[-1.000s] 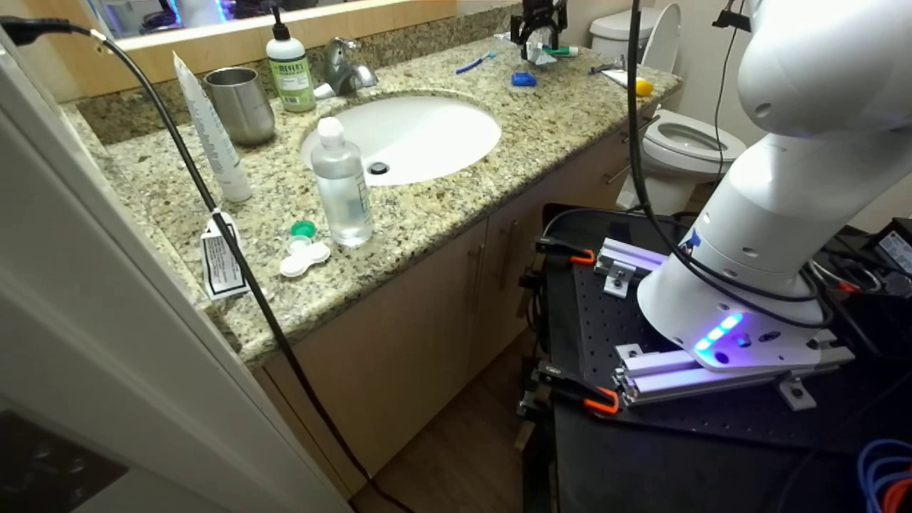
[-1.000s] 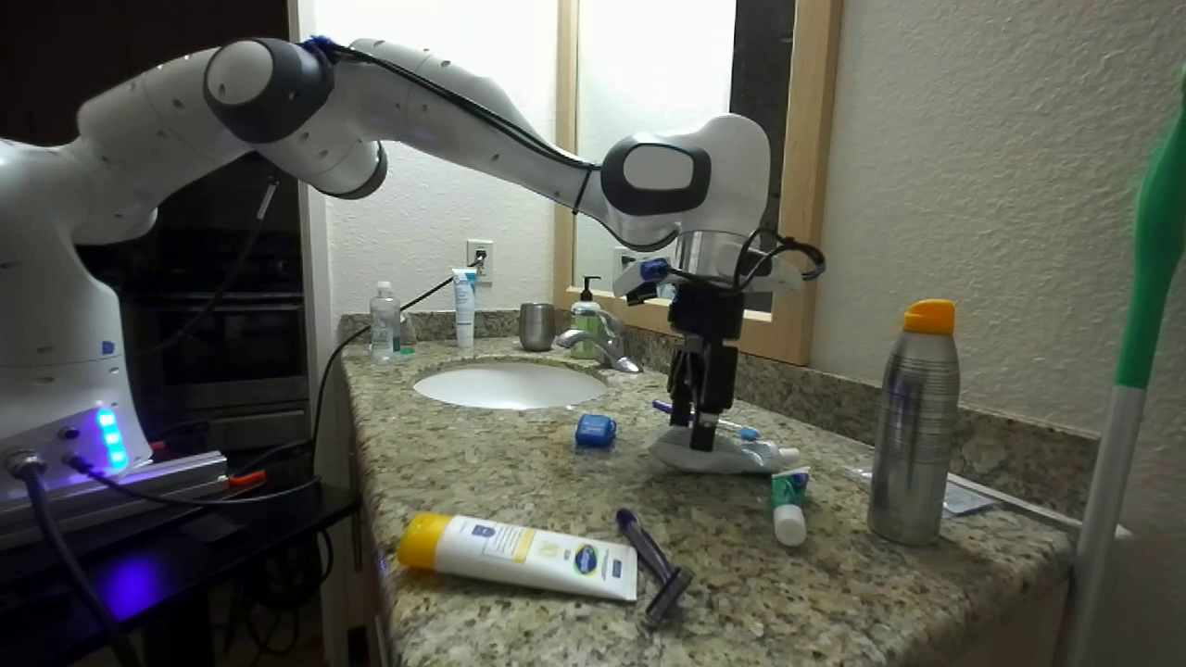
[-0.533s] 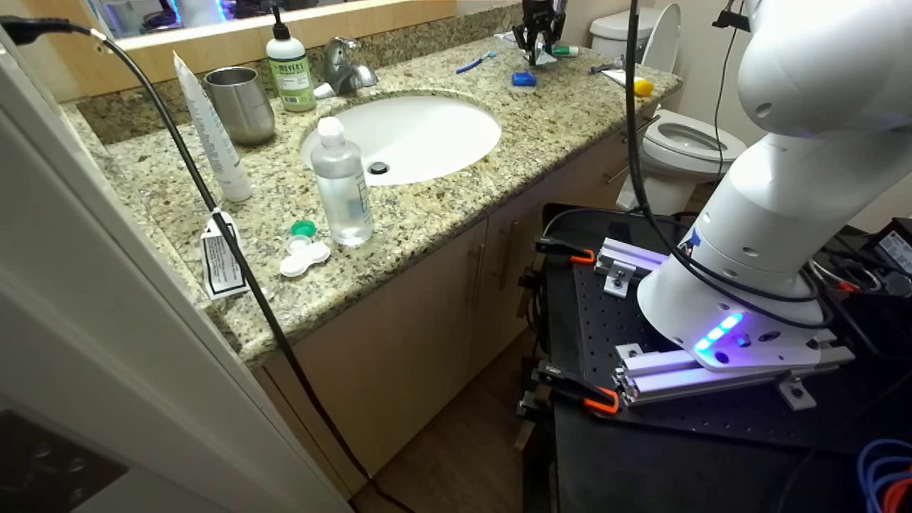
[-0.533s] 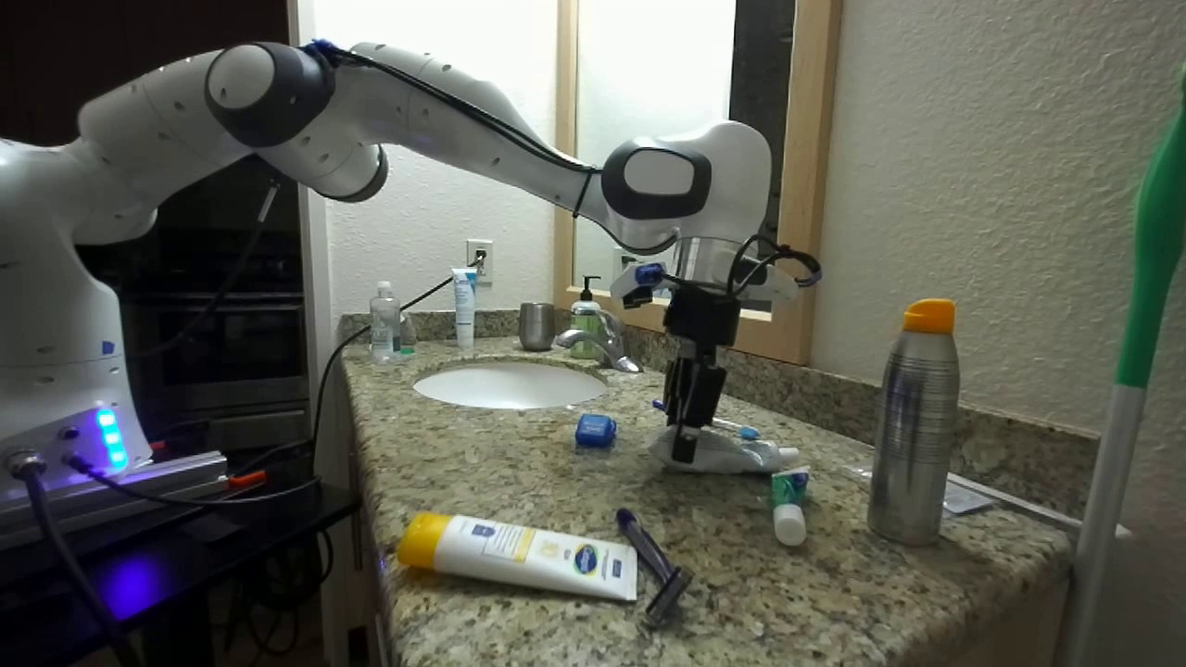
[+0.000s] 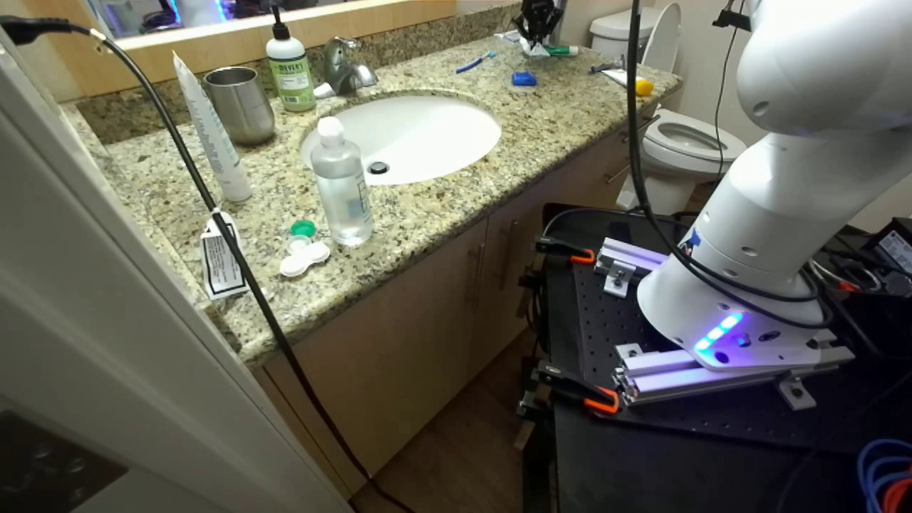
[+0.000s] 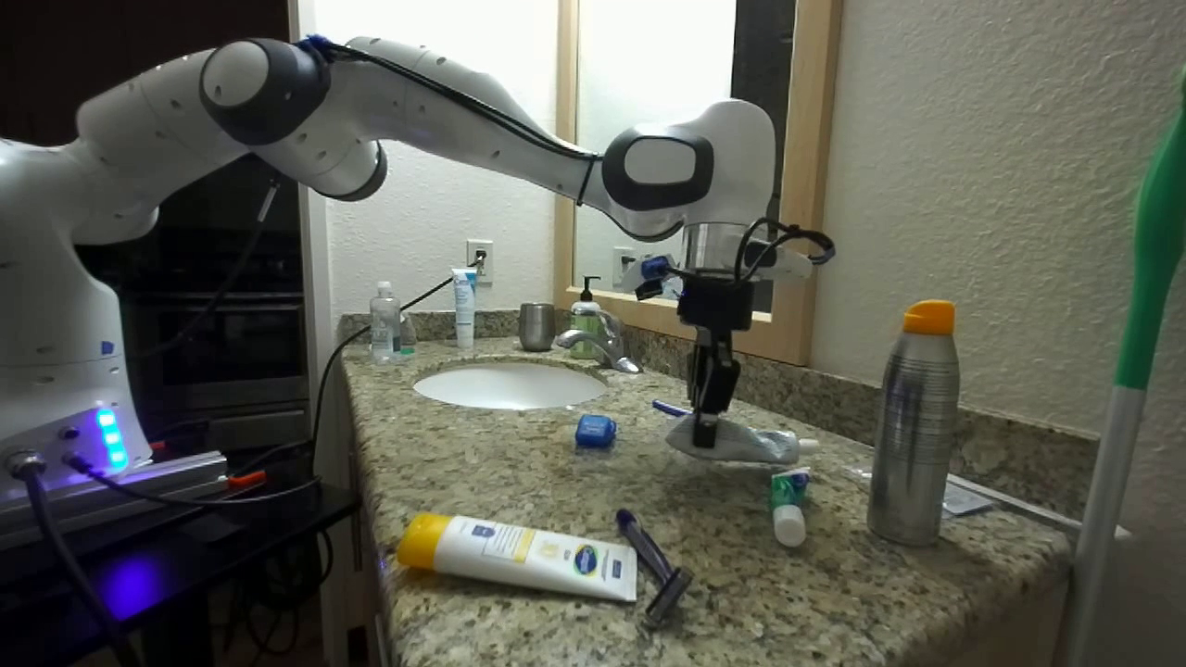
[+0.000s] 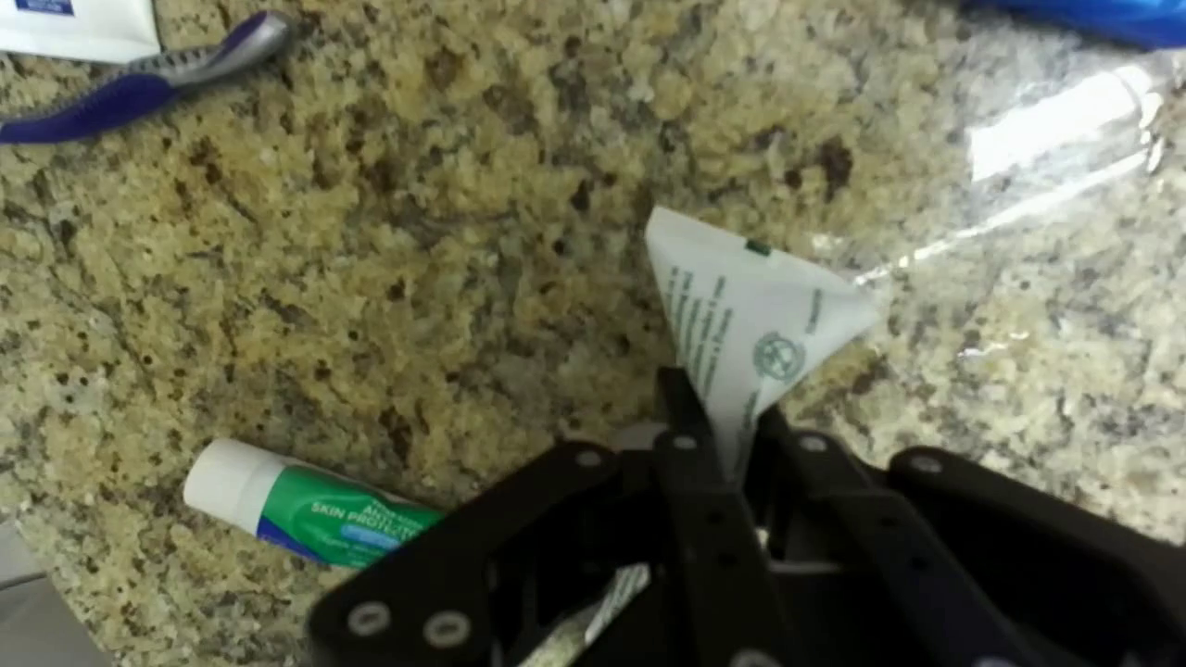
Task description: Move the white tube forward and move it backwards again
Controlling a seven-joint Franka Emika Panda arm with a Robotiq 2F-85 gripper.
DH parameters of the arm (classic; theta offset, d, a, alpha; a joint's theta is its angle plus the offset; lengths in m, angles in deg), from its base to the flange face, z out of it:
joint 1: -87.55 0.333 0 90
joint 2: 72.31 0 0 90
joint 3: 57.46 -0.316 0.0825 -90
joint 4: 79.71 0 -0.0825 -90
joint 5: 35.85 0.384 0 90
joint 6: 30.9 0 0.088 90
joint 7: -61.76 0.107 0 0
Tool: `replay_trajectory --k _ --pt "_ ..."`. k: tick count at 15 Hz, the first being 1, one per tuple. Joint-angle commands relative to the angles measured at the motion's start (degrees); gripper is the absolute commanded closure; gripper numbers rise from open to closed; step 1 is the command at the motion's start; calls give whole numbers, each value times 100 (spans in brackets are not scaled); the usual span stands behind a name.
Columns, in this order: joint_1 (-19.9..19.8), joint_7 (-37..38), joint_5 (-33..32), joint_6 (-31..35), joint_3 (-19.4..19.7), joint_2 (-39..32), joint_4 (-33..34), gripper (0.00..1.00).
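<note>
At far left in an exterior view I have my robot's blue-lit base (image 6: 65, 389), and from it the arm (image 6: 445, 125) stretches rightward above the granite counter (image 6: 482, 482). At the counter's far end stands a clear bottle (image 6: 382, 326); to its right a tall blue-and-white tube (image 6: 464, 310) is upright on its cap. Then comes the sink (image 6: 505, 387), and in the foreground a yellow-capped tube (image 6: 519, 551) lying down, cap to the left. Beyond the sink I see a metal cup (image 6: 536, 327) and a green pump bottle (image 6: 586, 324), partly covered by the faucet (image 6: 611, 346). A blue box (image 6: 595, 432) sits on the near side of the faucet. Next, up front, a purple razor (image 6: 650, 553) lies just beside the flat end of the yellow-capped tube, and farther back a toothbrush (image 6: 669, 408) shows only part of its blue handle past the hand (image 6: 706, 437).

My hand points down and is clamped on the white tube (image 6: 755, 445), near its flat end, which fans out from the grip in the wrist view. I'm holding that tube roughly level, flat end left and cap right; I can't tell whether its underside touches the counter. In front of its cap lies a green tube (image 6: 790, 500), white cap toward the foreground. Farther right a silver can (image 6: 913, 426) with an orange top stands upright, and at the far edge a green-and-grey pole (image 6: 1154, 269) slants upward.
</note>
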Motion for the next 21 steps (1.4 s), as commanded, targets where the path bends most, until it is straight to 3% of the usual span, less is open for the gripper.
replay_trajectory --k 1,6,17,18,19,21 --pt "-32 -564 65 397 -97 495 -389 97" --pt "184 -1974 77 304 -368 1738 -1201 97" --pt "704 -4993 -531 327 -497 4334 -3980 97" --pt "685 -4484 -463 171 -409 3617 -3068 97" --pt "708 -4548 -454 169 -392 3751 -3214 88" --pt "709 -4509 -455 170 -395 3733 -3174 88"
